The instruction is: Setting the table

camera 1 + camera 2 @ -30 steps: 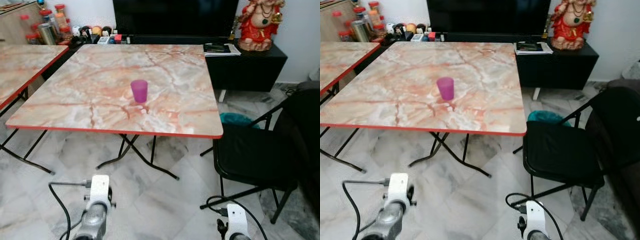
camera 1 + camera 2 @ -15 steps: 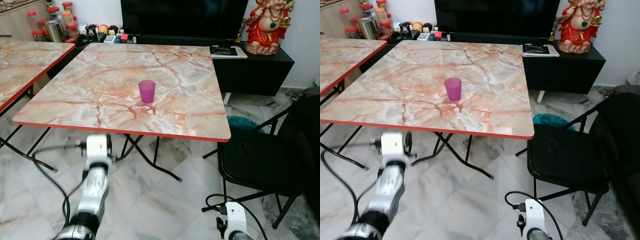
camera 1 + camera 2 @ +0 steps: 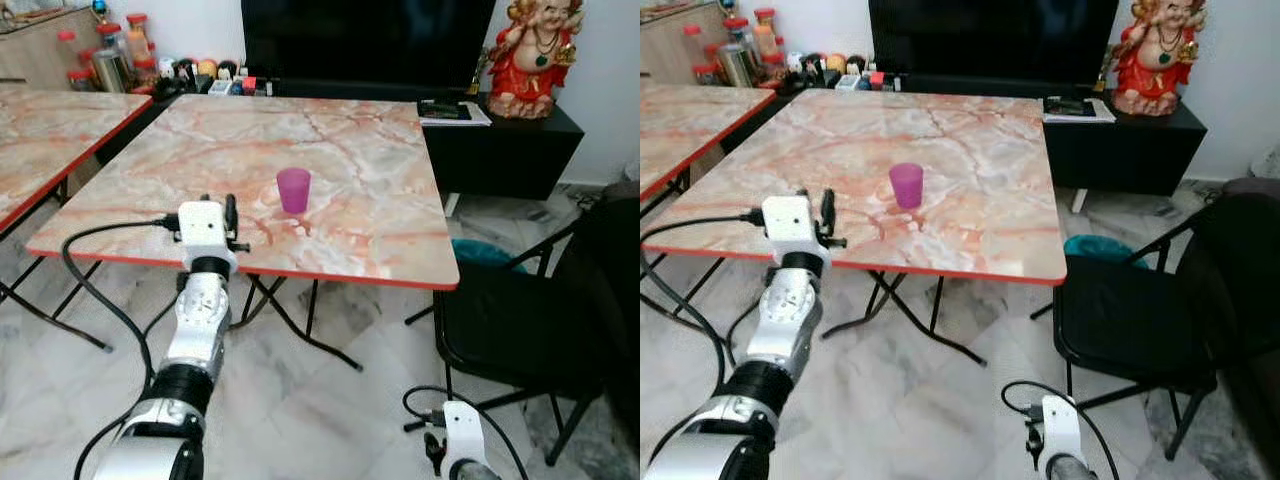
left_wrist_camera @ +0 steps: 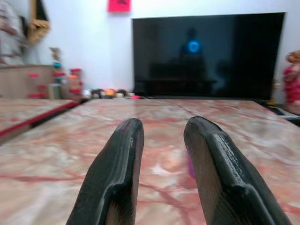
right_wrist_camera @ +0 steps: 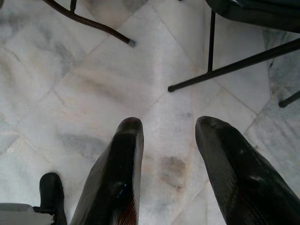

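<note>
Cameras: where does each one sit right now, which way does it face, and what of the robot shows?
Head eyes: look forward and down at the marble table and purple cup; left arm raised, right arm hanging low.
Left wrist: looks along the left gripper across the tabletop toward the TV; shares cup and TV with the head eyes.
Right wrist: looks down past the right gripper at the floor.
</note>
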`<state>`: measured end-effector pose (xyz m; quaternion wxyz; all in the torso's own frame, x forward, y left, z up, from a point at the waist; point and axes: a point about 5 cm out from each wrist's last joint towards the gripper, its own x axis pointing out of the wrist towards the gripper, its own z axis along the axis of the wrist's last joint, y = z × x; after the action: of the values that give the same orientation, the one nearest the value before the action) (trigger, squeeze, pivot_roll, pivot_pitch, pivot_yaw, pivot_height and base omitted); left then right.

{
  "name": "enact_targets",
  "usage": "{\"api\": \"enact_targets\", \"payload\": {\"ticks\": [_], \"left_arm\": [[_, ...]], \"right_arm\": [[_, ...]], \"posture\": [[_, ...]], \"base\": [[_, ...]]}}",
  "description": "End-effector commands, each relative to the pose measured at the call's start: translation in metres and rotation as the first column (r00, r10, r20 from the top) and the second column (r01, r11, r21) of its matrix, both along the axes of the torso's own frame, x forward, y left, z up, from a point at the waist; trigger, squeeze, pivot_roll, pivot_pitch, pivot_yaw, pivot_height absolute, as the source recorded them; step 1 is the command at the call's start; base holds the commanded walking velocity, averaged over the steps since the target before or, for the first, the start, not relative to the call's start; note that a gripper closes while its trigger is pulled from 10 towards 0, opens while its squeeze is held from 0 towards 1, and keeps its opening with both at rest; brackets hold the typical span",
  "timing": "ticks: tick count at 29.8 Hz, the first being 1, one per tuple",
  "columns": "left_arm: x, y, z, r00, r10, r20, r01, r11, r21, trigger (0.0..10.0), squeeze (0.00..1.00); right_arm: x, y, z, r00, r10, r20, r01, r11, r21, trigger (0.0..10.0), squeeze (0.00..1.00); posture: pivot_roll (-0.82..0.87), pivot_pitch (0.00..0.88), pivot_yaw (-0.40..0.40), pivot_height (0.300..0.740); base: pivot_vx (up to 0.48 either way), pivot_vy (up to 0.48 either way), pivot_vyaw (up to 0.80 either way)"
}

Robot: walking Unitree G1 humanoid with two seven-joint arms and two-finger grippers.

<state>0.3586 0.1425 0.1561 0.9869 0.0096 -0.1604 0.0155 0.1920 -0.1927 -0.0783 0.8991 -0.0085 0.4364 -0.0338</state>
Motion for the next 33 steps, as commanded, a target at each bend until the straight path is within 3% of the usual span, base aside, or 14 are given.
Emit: {"api": "enact_targets", "payload": {"ticks": [1,16,18,22,25,28,31,32,33], "left_arm": [[0.001,-0.003,0.001,0.999,-0.037,-0.015,0.037,0.999,-0.016,10.0,0.00],[0.002,-0.004,-0.002,0.996,-0.072,-0.044,0.070,0.997,-0.045,10.0,0.00],[-0.004,-0.004,-0.014,0.993,-0.090,-0.074,0.092,0.995,0.024,10.0,0.00],[-0.015,0.003,-0.031,0.992,-0.067,-0.106,0.074,0.995,0.064,10.0,0.00],[-0.029,0.015,-0.059,0.981,-0.024,-0.190,0.046,0.992,0.114,10.0,0.00],[-0.052,0.034,-0.103,0.934,0.050,-0.355,-0.008,0.993,0.119,10.0,0.00],[-0.059,0.036,-0.116,0.910,0.046,-0.413,0.002,0.993,0.117,10.0,0.00],[-0.075,0.039,-0.146,0.828,0.038,-0.559,0.021,0.995,0.099,10.0,0.00],[-0.075,0.039,-0.146,0.828,0.038,-0.559,0.021,0.995,0.099,10.0,0.00]], "right_arm": [[-0.002,-0.002,-0.001,1.000,0.004,-0.009,-0.004,1.000,-0.011,10.0,0.00],[0.006,0.004,0.003,0.999,0.038,0.008,-0.038,0.999,-0.008,10.0,0.00],[0.006,0.004,0.002,0.999,0.036,0.008,-0.036,0.999,-0.009,10.0,0.00],[0.006,0.004,0.002,0.999,0.031,0.010,-0.030,1.000,-0.008,10.0,0.00],[0.004,0.004,0.002,1.000,0.022,0.009,-0.022,1.000,-0.004,10.0,0.00],[0.002,0.005,0.000,1.000,0.018,0.005,-0.018,1.000,-0.001,10.0,0.00],[0.001,0.005,0.000,1.000,0.020,0.002,-0.020,1.000,0.000,10.0,0.00],[0.001,0.006,0.000,1.000,0.023,0.000,-0.023,1.000,0.001,10.0,0.00],[0.001,0.006,0.000,1.000,0.023,0.000,-0.023,1.000,0.001,10.0,0.00]], "posture": [[-0.08,0.000,-0.039,0.736],[-0.07,0.000,-0.042,0.736],[-0.07,0.000,-0.044,0.736],[-0.06,0.000,-0.041,0.736],[-0.06,0.000,-0.037,0.736],[-0.06,0.000,-0.038,0.736],[-0.05,0.000,-0.040,0.736],[-0.05,0.000,-0.041,0.736],[-0.05,0.000,-0.041,0.736]], "base": [[0.000,0.000,0.00],[0.000,0.000,0.00],[0.000,0.000,0.00],[0.000,0.000,0.00],[0.000,0.000,0.00],[0.000,0.000,0.00],[0.000,0.000,0.00],[0.000,0.000,0.00],[0.000,0.000,0.00]]}}
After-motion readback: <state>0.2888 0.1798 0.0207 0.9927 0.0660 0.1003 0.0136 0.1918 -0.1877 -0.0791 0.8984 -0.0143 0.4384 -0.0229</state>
